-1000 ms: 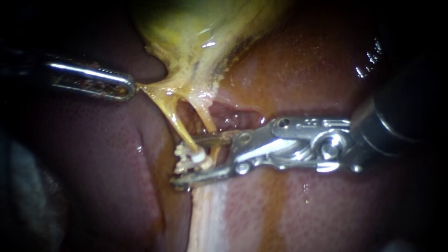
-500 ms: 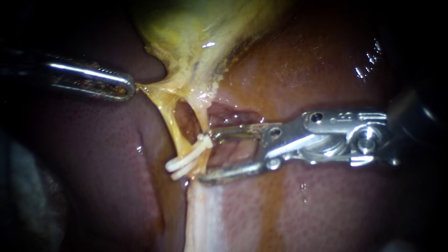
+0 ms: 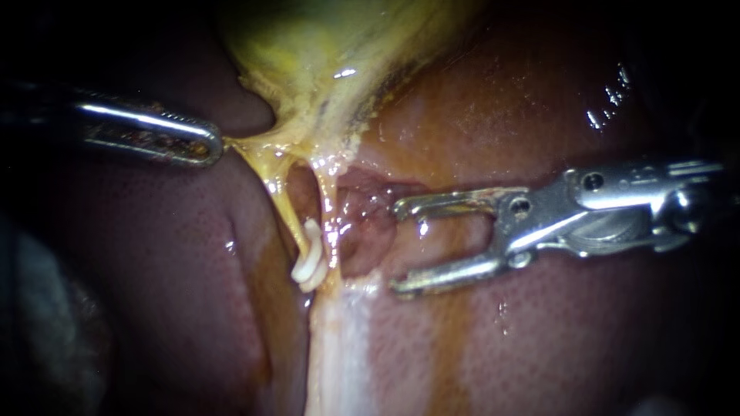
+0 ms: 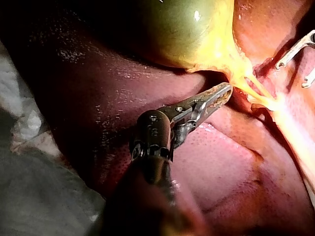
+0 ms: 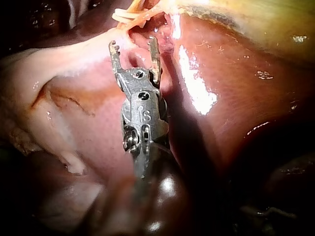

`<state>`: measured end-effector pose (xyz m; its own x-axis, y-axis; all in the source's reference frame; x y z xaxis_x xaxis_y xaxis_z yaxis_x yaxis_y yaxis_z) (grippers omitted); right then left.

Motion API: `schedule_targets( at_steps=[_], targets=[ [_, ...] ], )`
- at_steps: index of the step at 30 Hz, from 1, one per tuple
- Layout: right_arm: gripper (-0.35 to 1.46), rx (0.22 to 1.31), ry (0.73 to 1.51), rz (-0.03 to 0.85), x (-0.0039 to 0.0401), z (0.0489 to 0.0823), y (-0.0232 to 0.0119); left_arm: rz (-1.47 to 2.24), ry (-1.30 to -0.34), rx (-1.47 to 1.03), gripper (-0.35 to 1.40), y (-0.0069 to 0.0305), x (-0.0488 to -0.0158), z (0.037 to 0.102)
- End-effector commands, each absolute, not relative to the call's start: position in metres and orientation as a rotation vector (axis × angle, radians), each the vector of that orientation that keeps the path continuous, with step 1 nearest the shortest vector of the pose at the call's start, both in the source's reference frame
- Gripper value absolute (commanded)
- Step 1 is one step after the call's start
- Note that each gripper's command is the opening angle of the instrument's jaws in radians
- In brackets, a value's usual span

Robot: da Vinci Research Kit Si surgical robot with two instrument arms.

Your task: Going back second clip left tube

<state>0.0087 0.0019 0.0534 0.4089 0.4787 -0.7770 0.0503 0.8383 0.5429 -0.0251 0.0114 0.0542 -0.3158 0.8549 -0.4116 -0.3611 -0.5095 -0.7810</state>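
Clips (image 3: 310, 258) on left tube (image 3: 287, 208): lying against liver (image 3: 193, 293). Right instrument (image 3: 396, 247): hovering apart, jaws gaping, empty. Left instrument (image 3: 210, 143): pinching gallbladder (image 3: 324, 62) edge between clamped jaws.

We have bare liver (image 3: 364, 245) clear between the clips (image 3: 310, 260) and our right instrument (image 3: 396, 248), jaws wide apart, with only a second tube (image 3: 327, 202) just beside the clips.
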Motion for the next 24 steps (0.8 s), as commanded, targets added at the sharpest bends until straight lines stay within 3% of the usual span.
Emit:
schedule_targets(
  at_steps=[1, 13, 24],
  targets=[
    [0.5, 0.536, 1.131, 0.282, 0.0084, 0.0534, 0.002, 1.915, -0.734, -1.076, -0.35, 0.0114, -0.0251, 0.0542],
    [0.5, 0.507, 1.144, 0.239, 0.0057, 0.0528, 0.0026, 1.915, -0.731, -1.075, -0.35, 0.0114, -0.0253, 0.0544],
    [0.5, 0.504, 1.143, 0.231, 0.0053, 0.0528, 0.0026, 1.926, -0.737, -1.079, -0.35, 0.0106, -0.0285, 0.0582]
  ],
)
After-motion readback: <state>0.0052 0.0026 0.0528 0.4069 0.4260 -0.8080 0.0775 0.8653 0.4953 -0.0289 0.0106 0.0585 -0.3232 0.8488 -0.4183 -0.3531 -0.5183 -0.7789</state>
